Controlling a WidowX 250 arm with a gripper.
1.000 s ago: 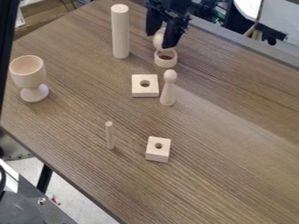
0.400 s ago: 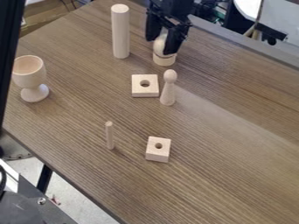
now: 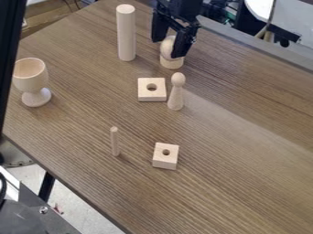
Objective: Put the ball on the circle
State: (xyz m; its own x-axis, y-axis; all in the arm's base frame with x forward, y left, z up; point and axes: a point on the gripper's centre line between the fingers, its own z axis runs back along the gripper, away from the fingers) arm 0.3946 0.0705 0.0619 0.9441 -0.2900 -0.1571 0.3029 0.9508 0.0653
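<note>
Pale wooden ball (image 3: 167,47) atop flat-lying wooden ring (image 3: 172,63).

Ball (image 3: 166,47) partly hidden behind claw (image 3: 167,49); ring (image 3: 172,63) opening hidden by ball; table (image 3: 245,141) cut off right.

There are two holed blocks, one flat block (image 3: 159,94) and one thick block (image 3: 165,161), plus one goblet (image 3: 29,78), one cylinder (image 3: 126,34), one peg (image 3: 115,142), one round-headed figure (image 3: 176,95), one ball (image 3: 166,47) and one ring (image 3: 172,63).

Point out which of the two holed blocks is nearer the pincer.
The wider, flatter block, beside the peg doll; the smaller block is farther from the pincer.
</note>
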